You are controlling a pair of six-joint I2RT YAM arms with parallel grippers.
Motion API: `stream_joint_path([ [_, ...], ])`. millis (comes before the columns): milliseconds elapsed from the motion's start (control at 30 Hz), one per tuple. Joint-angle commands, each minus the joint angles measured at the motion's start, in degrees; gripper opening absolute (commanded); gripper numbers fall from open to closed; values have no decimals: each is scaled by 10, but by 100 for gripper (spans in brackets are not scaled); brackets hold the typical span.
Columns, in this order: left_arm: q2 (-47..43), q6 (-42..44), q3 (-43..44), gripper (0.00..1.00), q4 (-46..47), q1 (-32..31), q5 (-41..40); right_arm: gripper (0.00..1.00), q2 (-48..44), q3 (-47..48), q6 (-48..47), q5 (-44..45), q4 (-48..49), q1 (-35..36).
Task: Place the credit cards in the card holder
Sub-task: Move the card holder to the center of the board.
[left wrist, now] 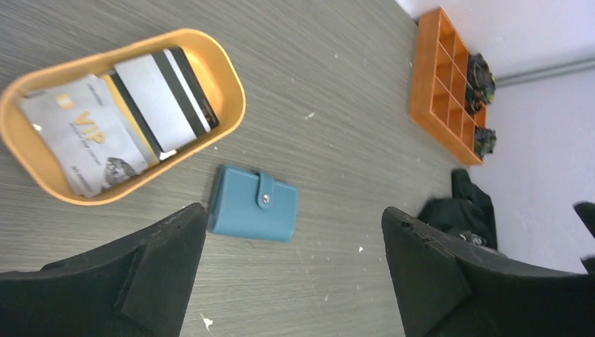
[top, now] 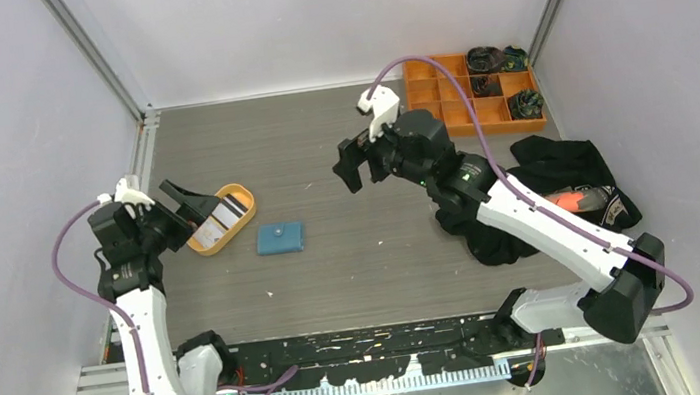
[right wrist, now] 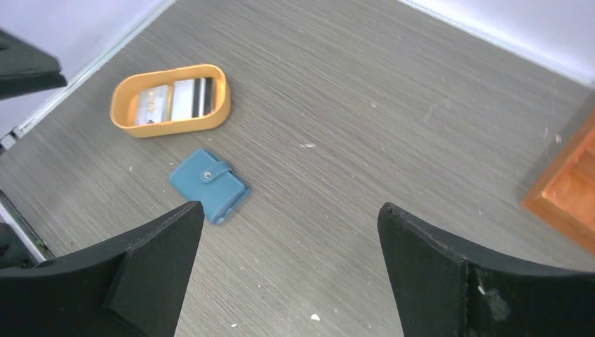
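Two grippers: the left gripper (left wrist: 295, 214) and the right gripper (right wrist: 291, 209) both hang above the table (top: 366, 276), each with its jaws wide apart and nothing between them.
One card holder: the blue card holder (top: 281, 238) lies flat and closed, snap tab on top, on bare table just beside the tray and not touching it.
Credit cards: the credit cards (left wrist: 133, 116) lie overlapped inside the one orange oval tray (left wrist: 237, 98). We count at least three: one pale with "VIP" on it, one white with dark stripes, and one black under it. The pile hides whether there are more.
Left edge: the tray is near the left wall and its metal rail (top: 145, 137), and the left gripper hangs by the tray's left end.
Open room: between the card holder and the right gripper we see a wide stretch of bare table, and also from the holder to the near edge.
Right side: one orange compartment box (top: 434, 96) stands in the far right corner, with small dark things in some compartments. One black cloth (top: 563, 161) lies heaped near the right wall, partly under the right arm.
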Motion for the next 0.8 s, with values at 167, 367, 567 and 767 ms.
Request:
stream_joint_path([
  [167, 51, -61, -77, 81, 103, -32, 78, 100, -43, -88, 5, -243, 85, -92],
  [367, 94, -54, -107, 80, 129, -166, -106, 100, -1, -108, -86, -388, 35, -109],
  [567, 146, -1, -124, 81, 179, -183, -179, 100, 76, -80, -108, -411, -31, -138],
  [767, 228, 24, -101, 73, 193, -183, -169, 99, 113, -52, -117, -431, -82, -143],
])
